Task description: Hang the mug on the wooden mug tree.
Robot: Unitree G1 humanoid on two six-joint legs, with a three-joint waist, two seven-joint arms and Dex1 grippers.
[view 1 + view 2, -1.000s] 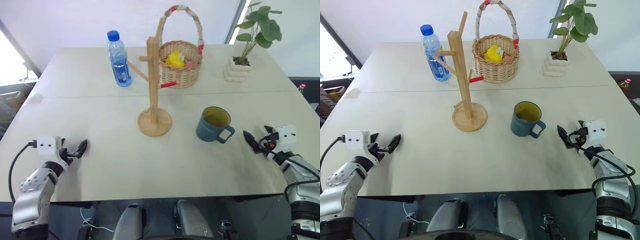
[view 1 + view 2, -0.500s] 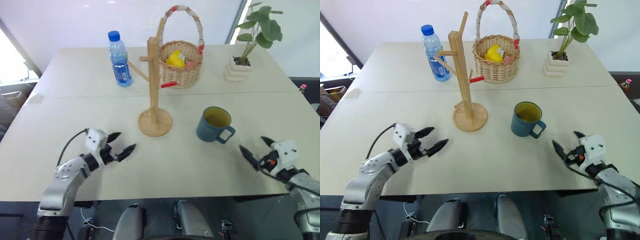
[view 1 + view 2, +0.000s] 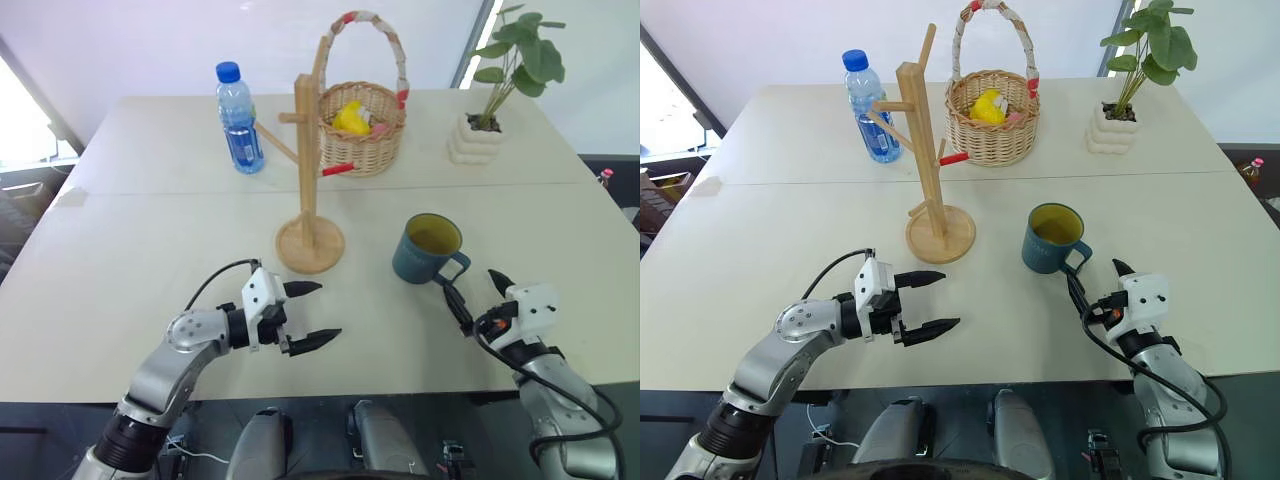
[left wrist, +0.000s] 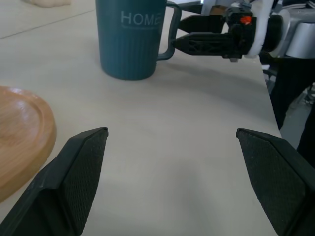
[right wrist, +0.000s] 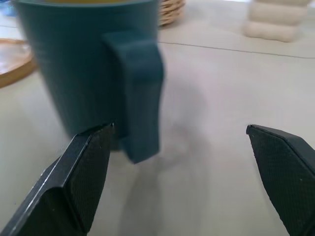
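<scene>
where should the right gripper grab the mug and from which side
By the loop handle of the mug, coming from the robot's right and near side. The mug stands upright on the table with its handle turned toward the open right gripper, which sits just short of it. Probably best to pinch the handle's flat sides, leaving the loop free for a peg on the wooden mug tree.

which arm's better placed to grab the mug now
Right. The right gripper is open just to the near right of the mug, at its handle. The left gripper is open too, but farther off, near the wooden mug tree.
</scene>
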